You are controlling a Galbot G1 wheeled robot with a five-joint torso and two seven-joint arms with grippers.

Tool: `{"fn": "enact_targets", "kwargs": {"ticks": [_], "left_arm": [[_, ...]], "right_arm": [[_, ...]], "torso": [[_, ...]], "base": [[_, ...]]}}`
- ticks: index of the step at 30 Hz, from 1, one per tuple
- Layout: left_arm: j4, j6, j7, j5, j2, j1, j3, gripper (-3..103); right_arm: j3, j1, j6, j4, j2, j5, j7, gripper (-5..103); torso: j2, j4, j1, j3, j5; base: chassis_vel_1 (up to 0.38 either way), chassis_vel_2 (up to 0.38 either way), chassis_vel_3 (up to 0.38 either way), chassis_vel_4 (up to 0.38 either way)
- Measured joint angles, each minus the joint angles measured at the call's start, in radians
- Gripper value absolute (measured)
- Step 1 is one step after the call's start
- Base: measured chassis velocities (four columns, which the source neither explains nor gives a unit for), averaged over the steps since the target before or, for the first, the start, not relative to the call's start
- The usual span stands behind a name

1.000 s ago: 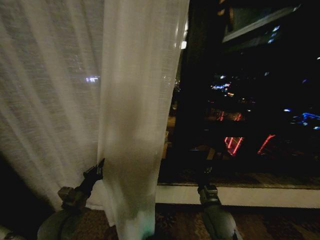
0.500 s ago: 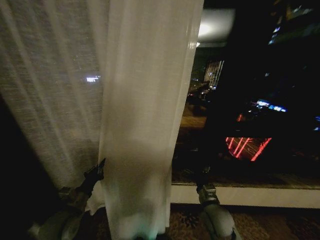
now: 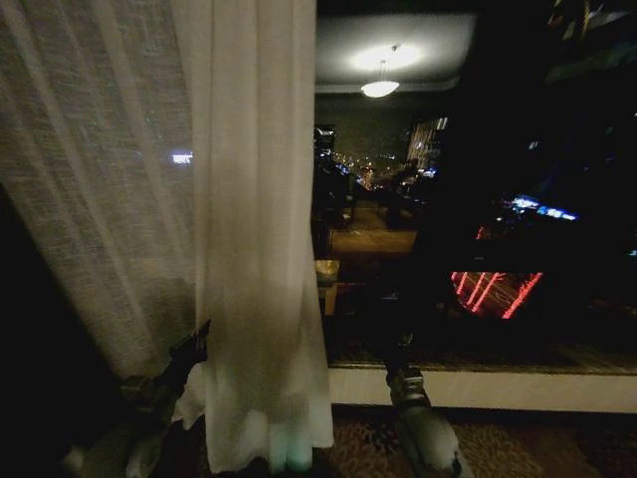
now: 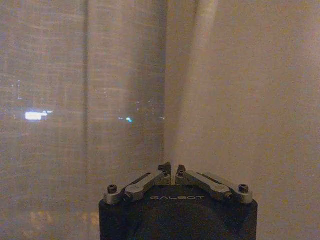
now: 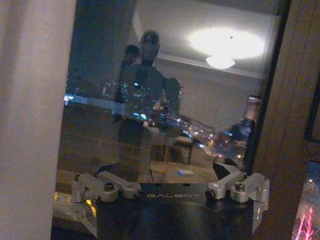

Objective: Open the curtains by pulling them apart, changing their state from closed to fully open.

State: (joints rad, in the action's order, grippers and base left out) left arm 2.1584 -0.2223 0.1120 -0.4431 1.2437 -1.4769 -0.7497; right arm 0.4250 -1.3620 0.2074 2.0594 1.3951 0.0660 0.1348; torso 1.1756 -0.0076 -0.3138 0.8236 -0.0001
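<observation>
At seven o'clock, left claw (image 3: 198,339) pinches curtain (image 3: 239,249) shut, holding nearly still; right claw (image 5: 170,186) open, idle; next: pull farther.

The curtains (image 3: 249,249) are sheer, matt woven cloth with a fine rough weave; the window glass (image 3: 478,199) is glossy, mirroring the ceiling lamp (image 3: 380,88).

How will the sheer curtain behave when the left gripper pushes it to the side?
The curtain is probably floppy: it hangs in soft pleats and bunches at its hem. It looks light, since city lights shine through its weave. It may slip from the left gripper, whose fingertips meet at a fold with little cloth visibly between them.
</observation>
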Motion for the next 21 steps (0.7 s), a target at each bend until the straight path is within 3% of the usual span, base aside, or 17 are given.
{"fn": "enact_targets", "kwargs": {"ticks": [21], "left_arm": [[-0.011, 0.002, 0.004, 0.001, -0.001, 0.000, -0.004, 0]], "right_arm": [[-0.003, 0.023, -0.001, -0.031, 0.005, 0.000, -0.002, 100]], "torso": [[0.000, 0.0000, 0.000, 0.000, 0.0003]], "base": [[-0.001, 0.001, 0.002, 0.000]]}}
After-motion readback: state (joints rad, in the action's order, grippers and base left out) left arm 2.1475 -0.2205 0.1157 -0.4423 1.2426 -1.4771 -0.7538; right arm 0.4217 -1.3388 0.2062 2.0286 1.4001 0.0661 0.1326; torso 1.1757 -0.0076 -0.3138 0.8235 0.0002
